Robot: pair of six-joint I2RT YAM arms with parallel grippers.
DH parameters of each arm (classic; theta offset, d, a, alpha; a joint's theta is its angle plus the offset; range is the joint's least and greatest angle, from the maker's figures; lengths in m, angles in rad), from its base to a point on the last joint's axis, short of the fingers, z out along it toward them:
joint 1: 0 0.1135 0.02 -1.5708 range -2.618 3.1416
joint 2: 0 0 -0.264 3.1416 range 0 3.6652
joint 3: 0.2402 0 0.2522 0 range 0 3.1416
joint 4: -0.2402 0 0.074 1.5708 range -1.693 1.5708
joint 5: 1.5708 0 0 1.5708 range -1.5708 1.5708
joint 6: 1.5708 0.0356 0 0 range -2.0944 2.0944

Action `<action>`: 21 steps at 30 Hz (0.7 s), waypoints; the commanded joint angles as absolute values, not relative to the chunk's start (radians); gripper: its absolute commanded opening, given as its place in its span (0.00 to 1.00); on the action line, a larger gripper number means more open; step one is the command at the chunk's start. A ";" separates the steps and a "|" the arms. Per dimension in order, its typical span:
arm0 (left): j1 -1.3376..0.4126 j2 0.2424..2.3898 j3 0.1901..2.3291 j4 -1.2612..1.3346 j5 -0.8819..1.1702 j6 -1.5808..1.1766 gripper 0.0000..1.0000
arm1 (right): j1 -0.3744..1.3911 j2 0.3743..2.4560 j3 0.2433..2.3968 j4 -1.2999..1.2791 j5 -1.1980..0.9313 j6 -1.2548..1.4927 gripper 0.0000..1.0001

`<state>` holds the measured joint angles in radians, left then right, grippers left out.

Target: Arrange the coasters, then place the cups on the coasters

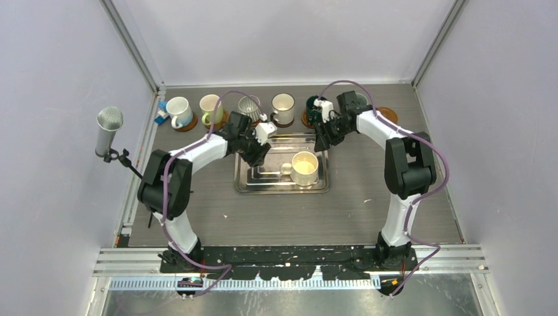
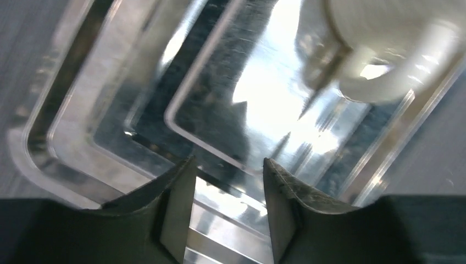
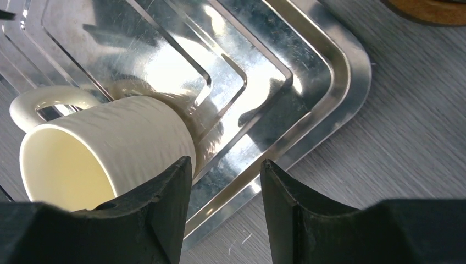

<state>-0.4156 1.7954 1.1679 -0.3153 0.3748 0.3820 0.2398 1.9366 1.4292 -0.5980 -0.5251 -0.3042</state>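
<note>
A cream cup (image 1: 304, 168) stands in the steel tray (image 1: 263, 186), its handle (image 2: 379, 82) pointing left. My left gripper (image 1: 258, 158) hangs over the tray's left half (image 2: 110, 137), jaws (image 2: 228, 162) open and empty. My right gripper (image 1: 322, 146) is over the tray's far right corner (image 3: 329, 82), open (image 3: 225, 162) with nothing between its fingers; the cream cup (image 3: 110, 159) lies just left of its left finger. Along the back, a white cup (image 1: 177, 110), a cream cup (image 1: 210, 106), a ribbed grey cup (image 1: 249, 105) and a white cup (image 1: 283, 107) sit on coasters (image 1: 187, 123). A dark teal cup (image 1: 312, 105) is partly hidden by the right wrist.
A bare orange-brown coaster (image 1: 389, 115) lies at the back right, behind the right arm; a coaster's edge (image 3: 434, 8) shows in the right wrist view. A small blue object (image 1: 161, 117) sits at the back left. A microphone (image 1: 108, 130) stands at the left wall.
</note>
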 commanded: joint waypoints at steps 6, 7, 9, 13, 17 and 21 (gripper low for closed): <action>-0.496 1.725 1.154 -0.462 0.571 0.436 0.29 | 0.302 1.939 1.471 -0.619 -0.563 -0.373 0.52; -0.499 1.740 1.165 -0.454 0.569 0.418 0.29 | 0.305 1.938 1.469 -0.626 -0.564 -0.373 0.52; -0.502 1.773 1.198 -0.433 0.561 0.373 0.26 | 0.308 1.931 1.460 -0.634 -0.563 -0.373 0.51; -0.500 1.825 1.270 -0.414 0.567 0.309 0.21 | 0.312 1.911 1.433 -0.638 -0.563 -0.369 0.51; -0.502 1.853 1.292 -0.355 0.588 0.250 0.19 | 0.322 1.891 1.408 -0.640 -0.560 -0.362 0.51; -0.498 1.893 1.330 -0.330 0.570 0.194 0.19 | 0.326 1.876 1.384 -0.641 -0.555 -0.356 0.51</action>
<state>-0.5037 1.8626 1.2736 -0.3939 0.5522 0.2695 0.3126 1.9419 1.4055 -0.6254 -0.5373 -0.3569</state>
